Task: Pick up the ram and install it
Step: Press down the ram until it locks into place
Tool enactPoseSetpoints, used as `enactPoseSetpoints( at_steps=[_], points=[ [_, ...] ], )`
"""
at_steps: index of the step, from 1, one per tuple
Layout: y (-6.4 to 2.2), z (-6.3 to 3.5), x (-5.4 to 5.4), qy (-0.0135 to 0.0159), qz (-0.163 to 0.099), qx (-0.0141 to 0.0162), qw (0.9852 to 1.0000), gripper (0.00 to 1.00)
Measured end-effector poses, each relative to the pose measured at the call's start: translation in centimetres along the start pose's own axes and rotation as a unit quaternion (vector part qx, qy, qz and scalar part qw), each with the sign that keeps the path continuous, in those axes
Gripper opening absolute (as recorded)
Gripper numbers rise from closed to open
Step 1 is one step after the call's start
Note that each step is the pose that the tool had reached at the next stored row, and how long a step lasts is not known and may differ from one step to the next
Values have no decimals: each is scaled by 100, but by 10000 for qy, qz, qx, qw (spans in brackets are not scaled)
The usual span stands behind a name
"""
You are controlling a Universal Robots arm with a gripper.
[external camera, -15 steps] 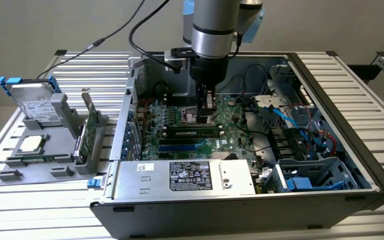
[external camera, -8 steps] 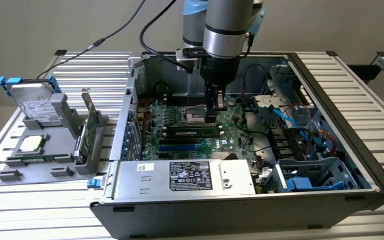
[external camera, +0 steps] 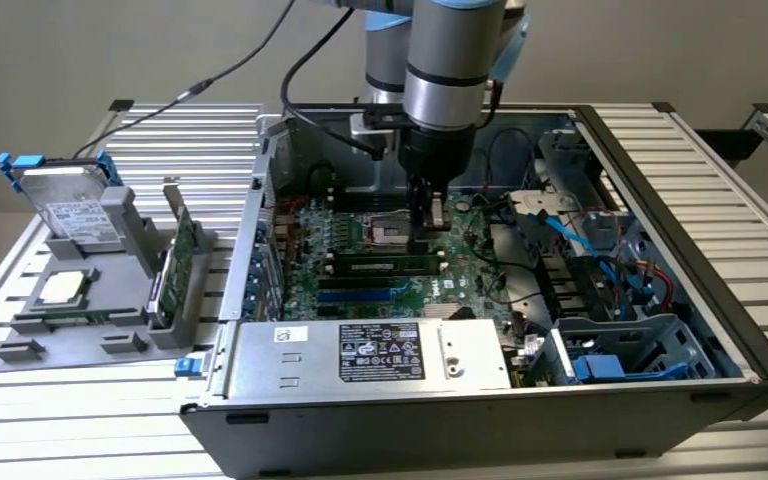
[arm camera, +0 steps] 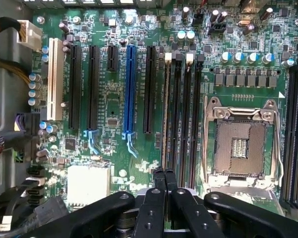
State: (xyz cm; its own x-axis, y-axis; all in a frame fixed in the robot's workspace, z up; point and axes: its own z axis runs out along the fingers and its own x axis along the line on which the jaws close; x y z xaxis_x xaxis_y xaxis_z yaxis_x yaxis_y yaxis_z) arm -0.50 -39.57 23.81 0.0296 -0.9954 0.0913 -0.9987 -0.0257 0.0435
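One silver power supply (external camera: pixel 371 355) fills the near edge of the open computer case (external camera: pixel 744 345), which lies on the slatted table (external camera: pixel 77 420). Beyond it, toward the middle of the motherboard (external camera: pixel 307 232), the ram (external camera: pixel 384 266) lies in a memory slot. Its row of dark chips is visible, and its long axis runs from the exterior view's left to the exterior view's right.

The gripper (external camera: pixel 426 238) hangs straight down over the board, by the end of the stick toward the exterior view's right and on its far side. It is clenched and grasps nothing. In the wrist view its fingers (arm camera: pixel 158 186) are pressed together and line up with the seated stick, which runs away from the tips beside the empty CPU socket (arm camera: pixel 238 144). Whether the tips touch its top edge cannot be told. Judging by this, the stick is already in its slot, and any push would go straight down along that line.

On the table at the exterior view's left, a grey holder (external camera: pixel 91 320) carries an expansion card (external camera: pixel 181 255) and a hard drive (external camera: pixel 71 205), well apart from the arm.
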Motion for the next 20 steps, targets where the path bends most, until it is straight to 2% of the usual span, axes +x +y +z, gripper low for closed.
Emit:
enactPoseSetpoints(
  at_steps=[4, 12, 17, 20],
  points=[
    [14, 59, -7, 2, 0, 0, 10000, 10],
    [133, 72, -11, 2, 0, 2, 10000, 10],
    [139, 137, -18, 13, 0, -1, 10000, 10],
    [138, 160, -22, 7, 0, 0, 10000, 10]
  ],
)
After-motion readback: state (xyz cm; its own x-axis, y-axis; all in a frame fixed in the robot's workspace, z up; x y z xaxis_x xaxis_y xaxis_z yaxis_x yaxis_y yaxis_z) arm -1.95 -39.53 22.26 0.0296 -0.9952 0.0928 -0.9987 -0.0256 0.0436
